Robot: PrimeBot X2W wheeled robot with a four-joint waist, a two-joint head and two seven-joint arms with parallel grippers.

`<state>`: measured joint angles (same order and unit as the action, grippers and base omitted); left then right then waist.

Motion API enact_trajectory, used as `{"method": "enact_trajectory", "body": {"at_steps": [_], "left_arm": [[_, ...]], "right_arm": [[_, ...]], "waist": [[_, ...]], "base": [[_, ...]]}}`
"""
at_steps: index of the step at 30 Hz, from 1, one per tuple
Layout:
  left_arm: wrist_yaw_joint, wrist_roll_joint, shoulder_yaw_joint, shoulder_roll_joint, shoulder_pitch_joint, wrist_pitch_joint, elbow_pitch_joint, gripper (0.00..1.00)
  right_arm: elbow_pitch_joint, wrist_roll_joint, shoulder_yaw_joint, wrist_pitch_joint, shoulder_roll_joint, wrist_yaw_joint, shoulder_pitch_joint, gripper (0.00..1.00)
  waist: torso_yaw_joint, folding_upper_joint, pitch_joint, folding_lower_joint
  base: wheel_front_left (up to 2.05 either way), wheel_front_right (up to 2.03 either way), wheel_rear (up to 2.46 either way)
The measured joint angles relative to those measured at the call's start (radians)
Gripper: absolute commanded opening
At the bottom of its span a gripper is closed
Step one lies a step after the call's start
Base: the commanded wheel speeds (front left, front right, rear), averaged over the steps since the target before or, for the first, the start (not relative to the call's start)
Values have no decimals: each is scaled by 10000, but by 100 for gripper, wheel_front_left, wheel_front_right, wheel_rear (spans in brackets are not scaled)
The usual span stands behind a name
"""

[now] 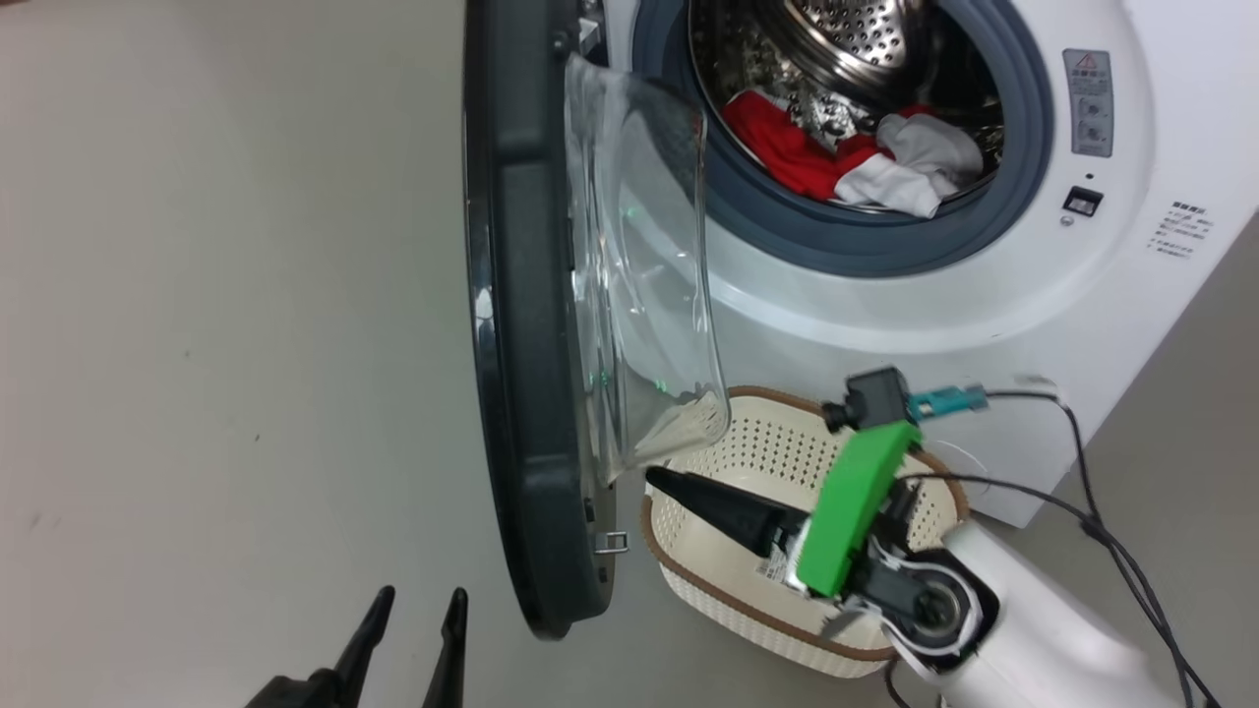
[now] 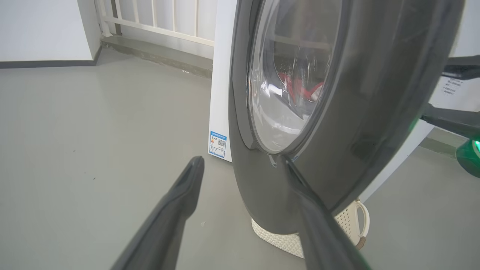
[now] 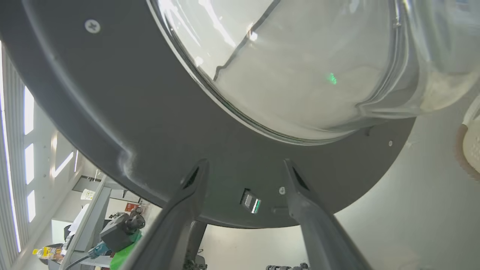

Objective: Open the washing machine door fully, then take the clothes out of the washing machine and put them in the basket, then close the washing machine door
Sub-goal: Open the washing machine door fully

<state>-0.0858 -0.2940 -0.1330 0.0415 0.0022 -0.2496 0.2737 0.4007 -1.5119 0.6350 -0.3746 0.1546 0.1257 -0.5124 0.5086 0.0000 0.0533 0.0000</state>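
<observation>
The washing machine door [image 1: 526,324] stands swung open. The red-and-white clothes [image 1: 787,152] lie in the drum [image 1: 866,39] of the washing machine [image 1: 1131,256] — the basket [image 1: 767,442] sits on the floor [image 1: 197,295] just below. The right gripper [image 3: 243,165], above the basket, and the left gripper [image 1: 421,595], outside the door, both have fingers spread, holding nothing.

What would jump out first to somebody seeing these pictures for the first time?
The big black-rimmed washing machine door stands open at centre, its glass bowl bulging toward the drum. Red and white clothes lie in that drum, upper right. Below, the cream basket sits on the floor with the open right pincer over it.
</observation>
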Motion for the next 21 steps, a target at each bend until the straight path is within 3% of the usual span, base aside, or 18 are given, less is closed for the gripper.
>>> {"method": "enact_trajectory", "body": {"at_steps": [13,21], "left_arm": [[-217,326,623,-4,-32,0,178,100],[-305,470,1007,-8,-80,0,263,100]], "right_arm": [[541,1419,1252,2102,1131,0,636,100],[1415,2397,2391,4441,1513,0,639,100]], "waist": [[-699,0,-204,0],[-1154,0,-280,0]], "base": [[0,0,0],[0,0,0]]}}
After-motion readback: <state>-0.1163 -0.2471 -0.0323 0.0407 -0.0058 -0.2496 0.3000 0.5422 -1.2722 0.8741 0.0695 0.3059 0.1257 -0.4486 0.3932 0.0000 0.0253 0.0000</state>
